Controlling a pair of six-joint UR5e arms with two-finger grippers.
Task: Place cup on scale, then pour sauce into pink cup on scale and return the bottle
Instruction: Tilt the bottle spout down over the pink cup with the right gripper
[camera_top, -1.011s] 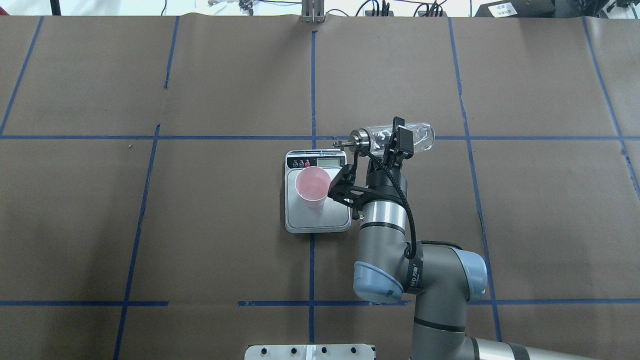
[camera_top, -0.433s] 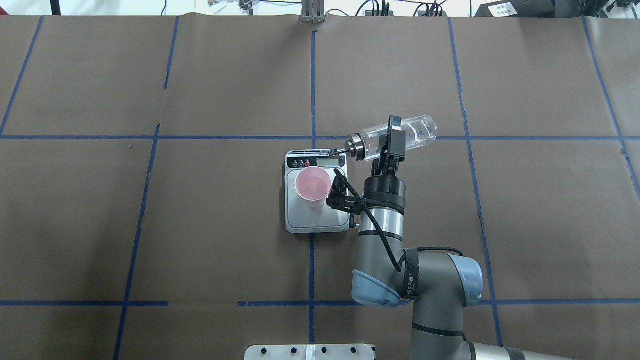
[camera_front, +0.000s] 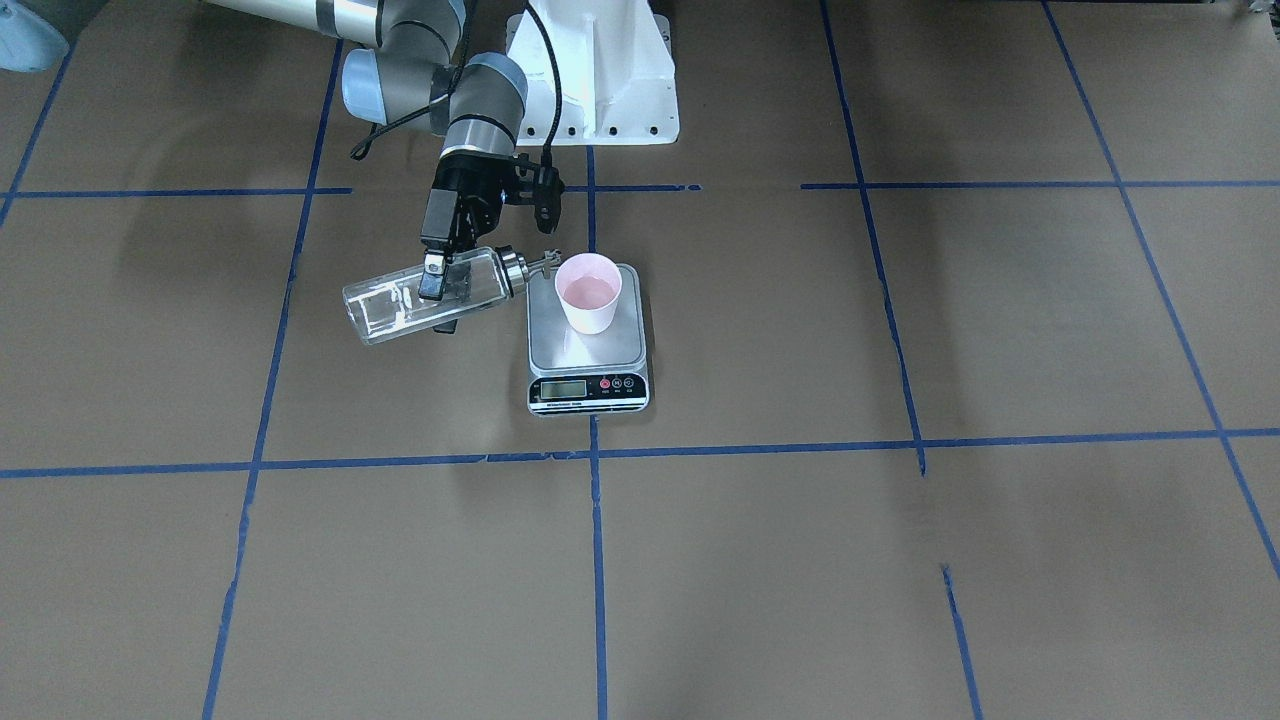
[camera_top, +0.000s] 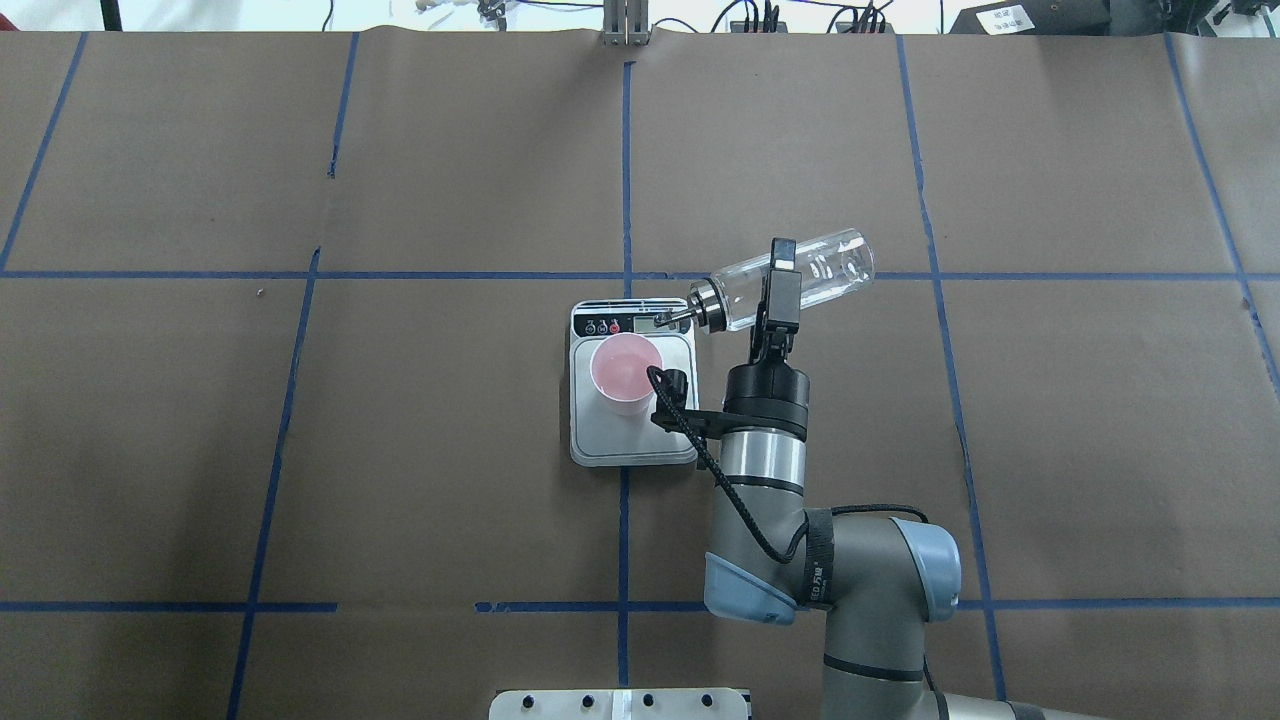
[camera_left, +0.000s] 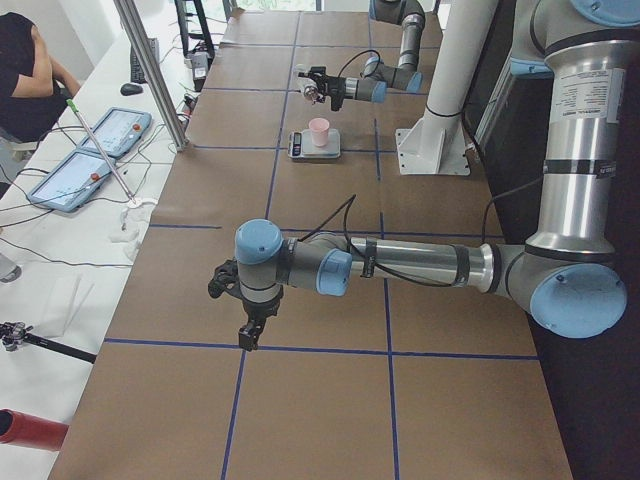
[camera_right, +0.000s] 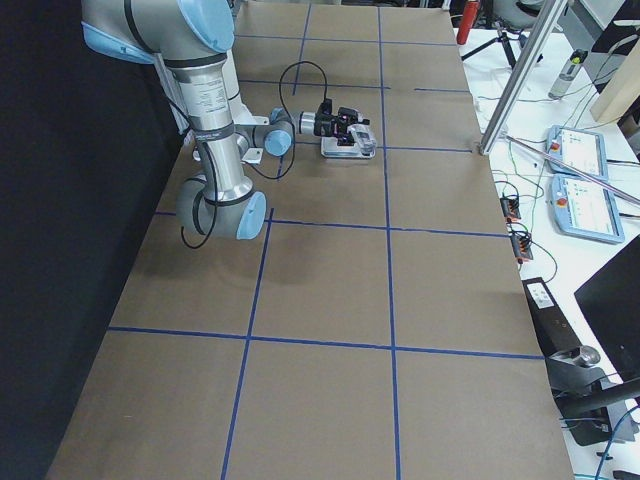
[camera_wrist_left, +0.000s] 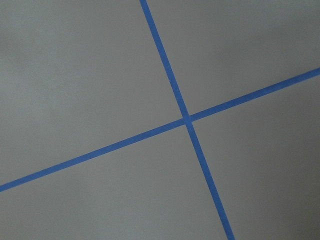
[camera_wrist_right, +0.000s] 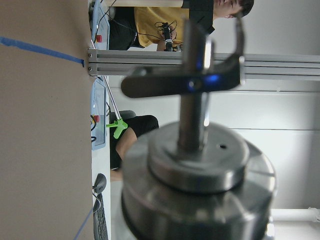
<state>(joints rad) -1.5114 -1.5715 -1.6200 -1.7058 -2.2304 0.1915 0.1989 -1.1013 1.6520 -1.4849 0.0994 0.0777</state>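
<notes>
Step in hand: the pour. The cup (camera_top: 625, 372) already stands upright on the scale (camera_top: 640, 442), toward the platform's display side, so the first step is done.

Right fingers (camera_top: 782, 296) are clamped across the bottle (camera_top: 825, 268) at mid-body. The bottle is held above the desk (camera_top: 450, 450), lying nearly level with its base raised slightly and its cap (camera_top: 708, 300) toward the scale.

The spout (camera_top: 670, 316) sits over the scale's display corner. In the front-facing view it lies just at the cup's rim (camera_front: 588, 292). I cannot tell whether it is truly over the mouth, and no stream is visible.

Left fingers (camera_left: 246, 338) hang over bare desk, well apart from the scale. They show only in the left side view, so I cannot tell whether they are apart or together.

Next move, as I judge it:
- Bring the spout over the cup's opening.
- Tip the bottle further, slowly, because the mouth is narrow.
- Then right the bottle and carry it back to the desk.

Bottle: clear glass cylinder with a shiny steel cap and a thin spout with a crossbar (camera_wrist_right: 190, 85). Glints show inside, but the sauce level is not readable. The cup's inside looks pink; whether it holds any liquid is unclear.
</notes>
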